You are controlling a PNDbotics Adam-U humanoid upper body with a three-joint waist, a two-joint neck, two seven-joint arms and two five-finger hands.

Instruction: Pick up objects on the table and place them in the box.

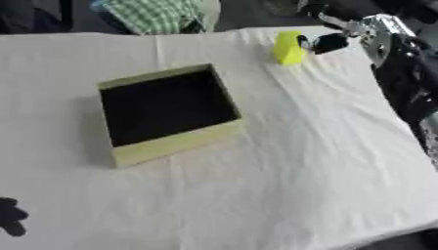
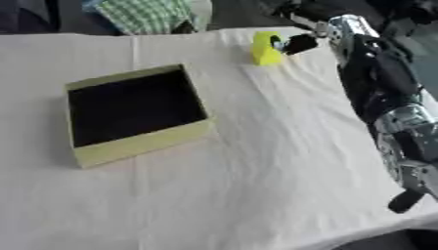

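White cloth covers the whole worktop (image 1: 282, 176), creased, with a dark floor and a checked green fabric beyond the far edge.

Box (image 1: 167, 111): open-topped, pale yellow-green walls, dark inside, sitting askew left of centre. Nothing visible in it.

Right arm (image 2: 381, 78): black with silver joints, reaching along the right edge toward the far right corner.

Yellow block (image 1: 288, 47): upright near the far edge, well apart from the box, toward the far right corner.

Right hand (image 2: 299, 43): at the block's right side, dark fingers against or just beside it. Whether they have closed round the block I cannot tell; the block appears to rest on the cloth.

Left hand (image 1: 10, 216): a dark shape at the near left corner, idle; finger state not readable.

Step in hand, as I judge it: the reach-and-grasp on the yellow block, pick-up not yet done. Task looks near its start, the box showing no contents.

Next move calls for securing the block between thumb and fingers, lifting clear of the cloth, then carrying it left and nearer to above the box opening before release.
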